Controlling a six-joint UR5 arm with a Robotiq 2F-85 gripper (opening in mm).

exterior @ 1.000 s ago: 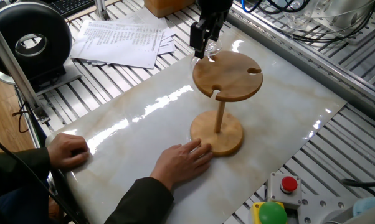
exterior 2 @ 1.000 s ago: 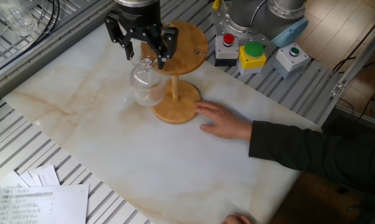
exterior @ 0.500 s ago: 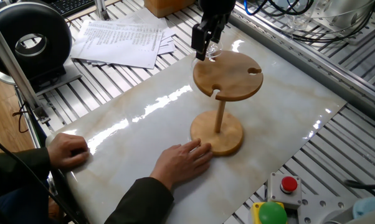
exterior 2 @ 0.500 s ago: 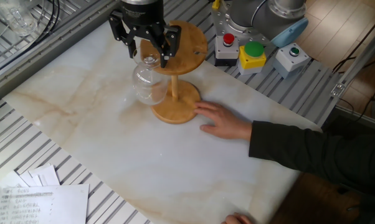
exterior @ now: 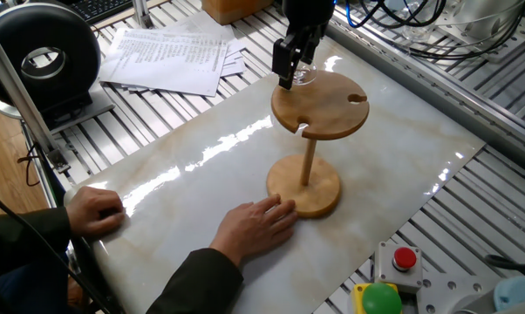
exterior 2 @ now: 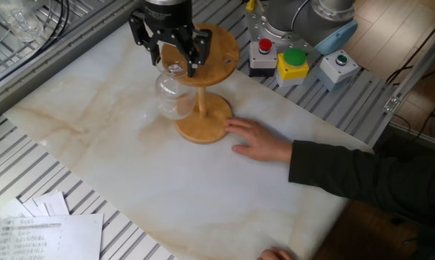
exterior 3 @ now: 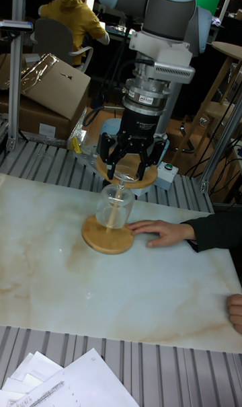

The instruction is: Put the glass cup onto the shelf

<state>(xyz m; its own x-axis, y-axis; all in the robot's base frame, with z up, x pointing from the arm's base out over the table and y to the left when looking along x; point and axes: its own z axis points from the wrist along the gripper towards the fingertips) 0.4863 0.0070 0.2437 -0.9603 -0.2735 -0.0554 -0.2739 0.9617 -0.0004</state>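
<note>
The glass cup (exterior 2: 173, 102) hangs upside down, bowl downward, beside the shelf's post, with its foot (exterior: 303, 77) at the rim of the top disc. My gripper (exterior 2: 175, 61) is shut on the cup's stem end, right at the disc's edge. The shelf (exterior 2: 219, 49) is a light wooden stand with a slotted round top (exterior: 322, 106), a thin post and a round base (exterior: 304, 187). In the tall fixed view the gripper (exterior 3: 128, 171) holds the cup (exterior 3: 113, 210) above the base (exterior 3: 106, 237).
A person's hand (exterior: 255, 223) rests against the shelf base, also seen from the other side (exterior 2: 258, 141). Another hand (exterior: 93, 212) lies at the table edge. Button boxes (exterior 2: 279, 56) stand behind the shelf. Papers (exterior: 170, 56) and a black round device (exterior: 43, 58) lie at the back left.
My gripper has carried the hanging cup sideways toward the shelf's top disc, so the foot now sits at the disc's rim. The hands and the shelf have stayed put.
</note>
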